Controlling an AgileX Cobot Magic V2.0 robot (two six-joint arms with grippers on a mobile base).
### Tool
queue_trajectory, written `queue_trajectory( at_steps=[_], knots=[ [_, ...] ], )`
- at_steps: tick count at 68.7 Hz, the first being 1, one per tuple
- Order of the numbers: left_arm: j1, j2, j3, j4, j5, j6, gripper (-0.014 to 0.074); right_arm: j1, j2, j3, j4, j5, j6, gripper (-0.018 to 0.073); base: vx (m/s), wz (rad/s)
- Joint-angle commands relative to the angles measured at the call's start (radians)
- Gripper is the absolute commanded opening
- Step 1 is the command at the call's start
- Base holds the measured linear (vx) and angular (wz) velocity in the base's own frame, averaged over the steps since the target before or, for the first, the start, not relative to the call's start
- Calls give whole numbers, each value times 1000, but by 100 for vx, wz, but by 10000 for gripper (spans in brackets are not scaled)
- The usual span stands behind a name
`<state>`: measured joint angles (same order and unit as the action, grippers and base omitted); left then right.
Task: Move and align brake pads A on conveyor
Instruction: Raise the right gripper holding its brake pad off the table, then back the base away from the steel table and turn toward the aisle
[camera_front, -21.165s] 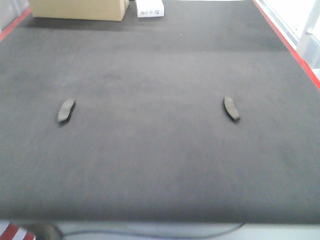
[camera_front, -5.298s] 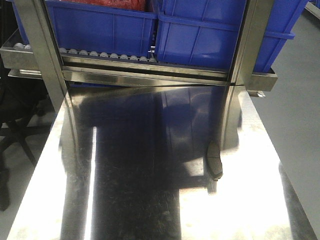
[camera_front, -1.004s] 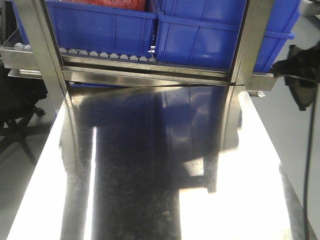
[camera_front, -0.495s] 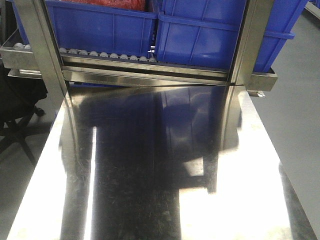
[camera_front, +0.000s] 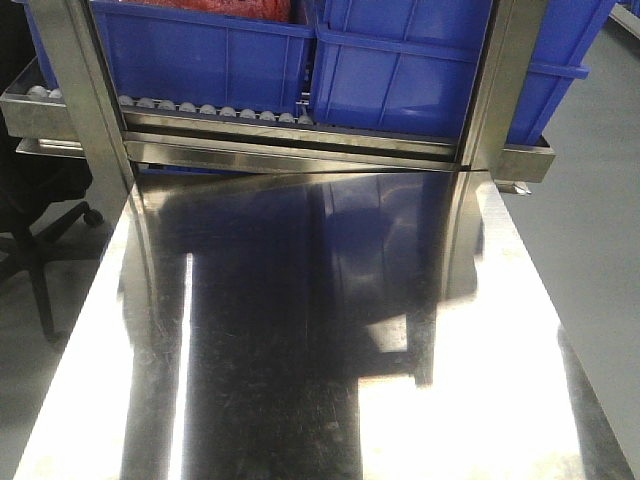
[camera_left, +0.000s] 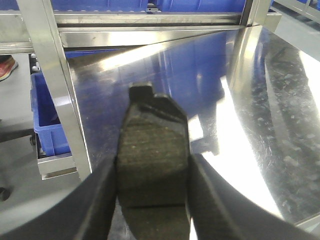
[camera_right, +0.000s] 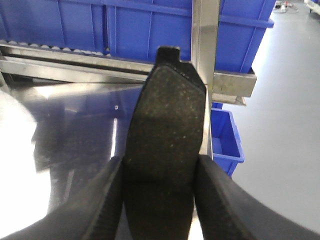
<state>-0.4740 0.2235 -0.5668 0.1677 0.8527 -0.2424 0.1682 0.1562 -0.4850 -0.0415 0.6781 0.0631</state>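
Your left pincer (camera_left: 152, 192) clamps one brake pad (camera_left: 152, 145) and your right pincer (camera_right: 159, 195) another brake pad (camera_right: 167, 120) by the side edges near the steel desk (camera_front: 300, 380), conveyor out of view, so a jolt in transit could twist either loose and drop it.

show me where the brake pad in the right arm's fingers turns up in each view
Exterior front-facing: not in it; only the steel table shows.
Left wrist: not in it; the left arm's pad sits there instead.
Right wrist: the right arm's brake pad is at centre, gripped between the fingers.
Shared landmark: the blue bins.
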Motion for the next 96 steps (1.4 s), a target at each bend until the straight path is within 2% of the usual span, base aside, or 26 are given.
queue_trajectory(
  at_steps=[1,61,96],
  knots=[
    [-9,12,-30,6,-93,-2,-6,-2,7,-27,-20,-90,-3,-6,0,0],
    [-9,12,-30,8,-93,-2,-6,-5,7,-27,-19,-70,-3,-6,-1,4],
    [-9,12,-30,9,-92,-2,-6,-5,7,-27,-19,-70,-3,-6,-17,70]
  ],
)
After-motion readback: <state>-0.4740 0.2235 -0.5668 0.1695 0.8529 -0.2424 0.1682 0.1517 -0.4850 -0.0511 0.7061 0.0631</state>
